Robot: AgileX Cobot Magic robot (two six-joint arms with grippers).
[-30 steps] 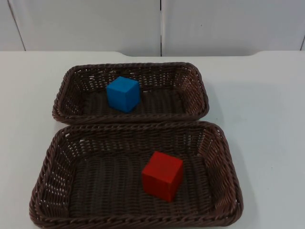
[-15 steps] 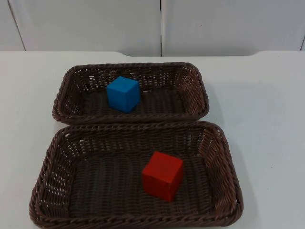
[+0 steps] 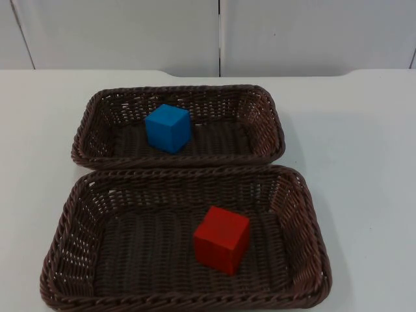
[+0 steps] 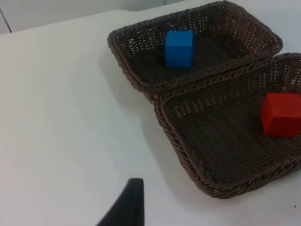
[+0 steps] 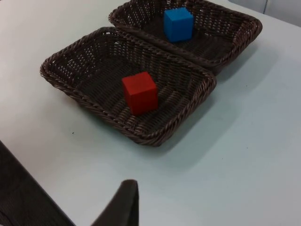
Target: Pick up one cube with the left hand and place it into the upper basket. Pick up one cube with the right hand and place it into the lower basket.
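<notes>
Blue solid cube (image 3: 168, 128) sits on the floor of the dark brown woven wicker upper basket (image 3: 270, 120), upper centre-left of the top view, nearer that basket's left wall; red solid cube (image 3: 221, 239) sits in the matching lower basket (image 3: 305, 214), lower centre, turned slightly askew; the two baskets' long rims touch on the white table top (image 3: 351, 130); both placements look done.

Left gripper (image 4: 127, 205) hangs over bare table beside the baskets, holding nothing; right gripper (image 5: 123, 202) likewise, off the lower basket's side; how far either is open I cannot tell, one fingertip visible each.

Cubes look light, rigid, smooth-faced, likely a bit slippery; best pinched across two opposite flat sides, mid-height, jaws squared to the faces.
</notes>
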